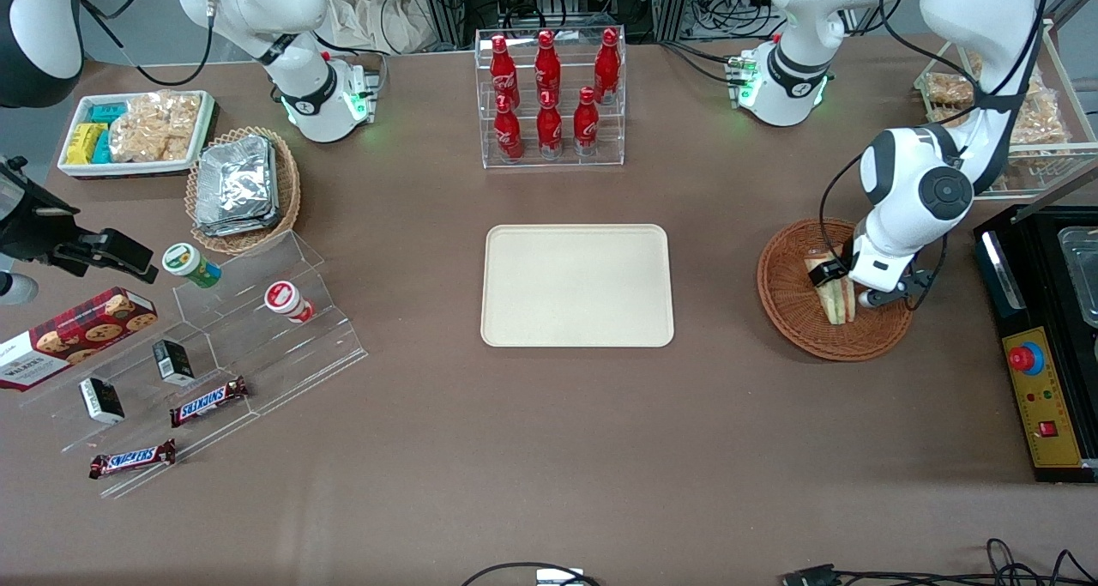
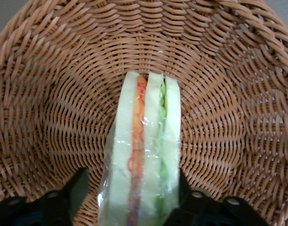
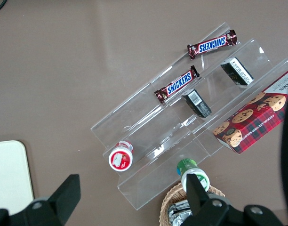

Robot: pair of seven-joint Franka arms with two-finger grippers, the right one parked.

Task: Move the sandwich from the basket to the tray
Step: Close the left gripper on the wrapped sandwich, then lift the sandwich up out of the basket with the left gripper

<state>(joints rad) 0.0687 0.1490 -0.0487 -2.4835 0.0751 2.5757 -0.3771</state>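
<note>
Gripper (image 2: 134,200) sits low inside the basket (image 1: 785,311), its fingers (image 2: 68,197) spread wide and straddling the sandwich (image 2: 144,155), one finger beside each bread face. From the wrist camera a sliver of wicker shows between one finger and the wrap, so it is not squeezing yet; the other finger seems to be touching or nearly so. That straddle makes sense: the wedge stands on edge with its filling layers facing up, so pressing on the two flat bread faces gives the firmest hold without splitting the layers.

In the front view the sandwich (image 1: 836,299) lies in the basket's middle, partly covered by the arm's wrist. The basket rests on the desk (image 1: 549,449) toward the working arm's end, and the tray (image 1: 576,286) lies bare at the desk's centre, well apart from it. My judgement is that the grasp is about to be made; closing gently matters, since soft bread in slick wrap could crush or slip.
</note>
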